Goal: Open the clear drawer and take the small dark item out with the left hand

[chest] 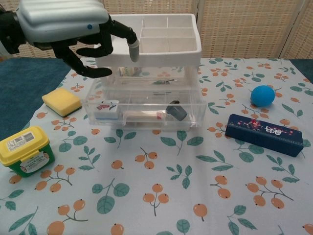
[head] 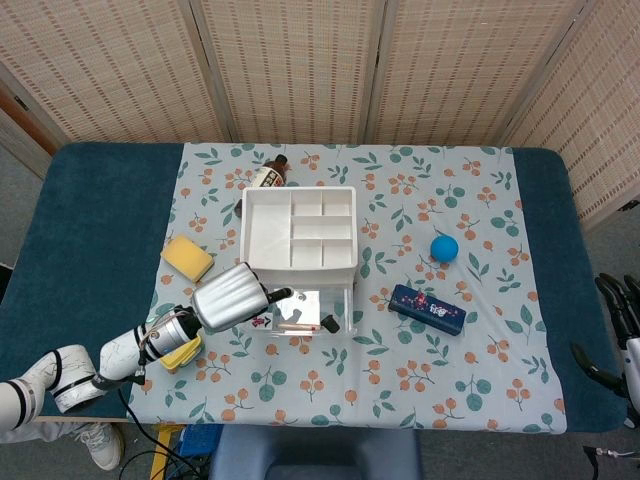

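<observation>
The clear drawer (chest: 142, 125) stands pulled out at the bottom of a white organizer (chest: 146, 34), and shows in the head view as the drawer (head: 345, 318) below the organizer (head: 300, 228). The small dark item (chest: 176, 110) lies in the drawer's right part, seen from above as the dark item (head: 328, 322). My left hand (chest: 68, 24) hovers above the drawer's left end, its fingers (chest: 132, 49) spread and holding nothing; the head view shows this hand (head: 235, 297) left of the drawer. My right hand (head: 622, 335) is raised at the table's right edge with its fingers apart.
A patterned tile (chest: 107, 108) and a thin stick (chest: 144, 115) also lie in the drawer. A yellow sponge (chest: 61, 102) and a yellow-lidded tub (chest: 25, 149) sit left. A blue ball (chest: 263, 95) and dark blue case (chest: 264, 134) sit right. A brown bottle (head: 270, 174) lies behind the organizer.
</observation>
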Tool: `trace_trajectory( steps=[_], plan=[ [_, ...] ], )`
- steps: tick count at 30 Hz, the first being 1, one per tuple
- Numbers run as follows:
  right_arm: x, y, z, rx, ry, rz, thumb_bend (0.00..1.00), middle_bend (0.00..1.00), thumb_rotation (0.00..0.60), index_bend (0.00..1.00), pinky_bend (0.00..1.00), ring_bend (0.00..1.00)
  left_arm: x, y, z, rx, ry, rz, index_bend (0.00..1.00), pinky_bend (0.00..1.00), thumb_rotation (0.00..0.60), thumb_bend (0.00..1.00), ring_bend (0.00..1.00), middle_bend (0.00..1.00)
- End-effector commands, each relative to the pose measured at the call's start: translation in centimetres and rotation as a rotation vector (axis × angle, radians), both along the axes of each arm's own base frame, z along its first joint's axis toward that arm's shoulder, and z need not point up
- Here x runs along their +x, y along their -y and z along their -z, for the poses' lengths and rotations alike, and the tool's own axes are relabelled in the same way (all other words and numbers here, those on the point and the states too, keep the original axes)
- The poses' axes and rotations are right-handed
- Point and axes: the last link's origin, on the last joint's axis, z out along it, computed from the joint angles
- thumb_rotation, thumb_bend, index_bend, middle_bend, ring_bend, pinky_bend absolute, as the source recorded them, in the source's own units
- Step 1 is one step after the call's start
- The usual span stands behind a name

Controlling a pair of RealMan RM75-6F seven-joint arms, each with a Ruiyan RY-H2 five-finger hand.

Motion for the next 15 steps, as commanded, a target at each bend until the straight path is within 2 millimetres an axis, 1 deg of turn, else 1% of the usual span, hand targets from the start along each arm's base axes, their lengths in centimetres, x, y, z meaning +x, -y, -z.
trace_trajectory(
  steps=[1,7,15],
  plan=[
    [-0.1,0.0,0.1,0.001,0.000,0.004,0.30,0.08,0.600,0.00,0.01,0.00,0.7,0.1,0.9,-0.001,-0.020,0.106,0.36,1.00,0.600,0.34,1.00,0.91],
    [-0.3,0.0,0.2,0.003,0.001,0.020,0.30,0.08,0.600,0.00,0.01,0.00,1.5,-0.5,2.1,0.019,-0.044,0.202,0.35,1.00,0.600,0.34,1.00,0.92],
    [-0.6,0.1,0.2,0.002,0.000,0.032,0.30,0.08,0.600,0.00,0.01,0.00,2.9,-1.1,3.5,0.019,-0.085,0.278,0.32,1.00,0.600,0.29,1.00,0.92]
  ],
)
